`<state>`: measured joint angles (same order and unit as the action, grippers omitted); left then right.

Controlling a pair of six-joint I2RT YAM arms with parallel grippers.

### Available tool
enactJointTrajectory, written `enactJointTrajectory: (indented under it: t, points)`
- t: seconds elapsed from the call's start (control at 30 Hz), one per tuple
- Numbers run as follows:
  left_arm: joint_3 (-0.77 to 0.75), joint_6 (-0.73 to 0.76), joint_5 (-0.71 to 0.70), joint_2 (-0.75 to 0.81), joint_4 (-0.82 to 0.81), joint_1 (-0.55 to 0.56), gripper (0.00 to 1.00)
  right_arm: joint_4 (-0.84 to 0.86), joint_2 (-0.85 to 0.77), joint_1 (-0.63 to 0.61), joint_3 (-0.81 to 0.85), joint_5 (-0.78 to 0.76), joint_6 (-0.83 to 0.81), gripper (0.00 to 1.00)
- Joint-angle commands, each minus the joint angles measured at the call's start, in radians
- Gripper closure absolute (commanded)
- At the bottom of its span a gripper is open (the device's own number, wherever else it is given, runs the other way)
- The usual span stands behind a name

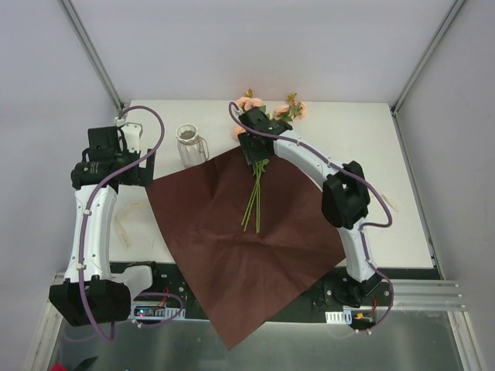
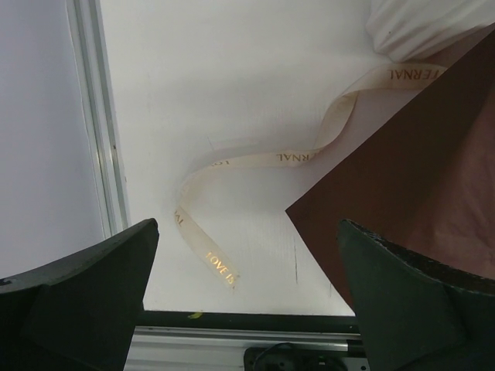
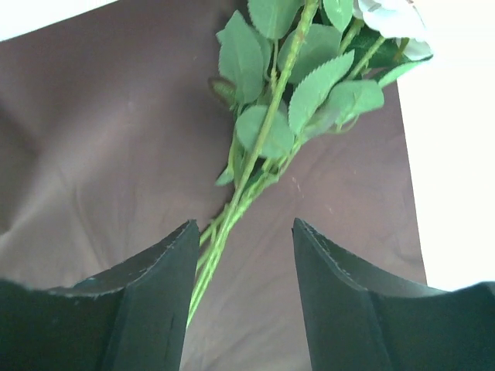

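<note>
The flowers (image 3: 263, 139) lie on the unfolded paper (image 1: 224, 255). The right gripper (image 3: 241, 232) is spread astride the stems, seemingly not touching. The left gripper (image 2: 247, 232) is spread above the loose ribbon (image 2: 271, 158).

A dark brown square sheet of paper (image 1: 232, 232) lies corner-on across the white table (image 1: 371, 139), its near corner hanging past the table's near edge. A bunch of peach-blossomed flowers with green stems (image 1: 255, 197) lies from the sheet's far corner toward its middle, the blossoms at the table's far edge. The right gripper (image 1: 255, 157) hovers over the stems (its finger spread is hard to read here). A small white vase (image 1: 189, 144) stands just beside the sheet's far-left edge. The left gripper (image 1: 133, 171) sits by the table's left edge, above a pale ribbon (image 1: 124, 229).
</note>
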<state>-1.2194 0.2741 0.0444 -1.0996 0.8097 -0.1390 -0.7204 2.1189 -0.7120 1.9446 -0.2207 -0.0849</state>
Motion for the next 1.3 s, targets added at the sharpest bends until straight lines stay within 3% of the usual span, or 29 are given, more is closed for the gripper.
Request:
enactJointTrajectory:
  t: [0.0, 0.3, 0.7, 0.93, 1.27]
  points:
    - [0.037, -0.012, -0.001, 0.01, -0.013, -0.008, 0.01, 0.09, 0.067, 0.034, 0.071, 0.023, 0.043, 0.46]
    - [0.044, 0.031, -0.024, 0.026, -0.014, -0.014, 0.01, 0.165, 0.147, 0.072, 0.083, 0.122, 0.111, 0.57]
    - [0.054, 0.057, -0.04, 0.033, -0.021, -0.017, 0.01, 0.184, 0.187, 0.072, 0.056, 0.153, 0.151, 0.6]
    - [0.058, 0.076, -0.04, 0.049, -0.023, -0.022, 0.01, 0.165, 0.179, 0.072, 0.036, 0.135, 0.157, 0.6]
    - [0.075, 0.082, -0.038, 0.053, -0.035, -0.025, 0.01, 0.263, 0.024, 0.072, -0.122, 0.172, 0.146, 0.53]
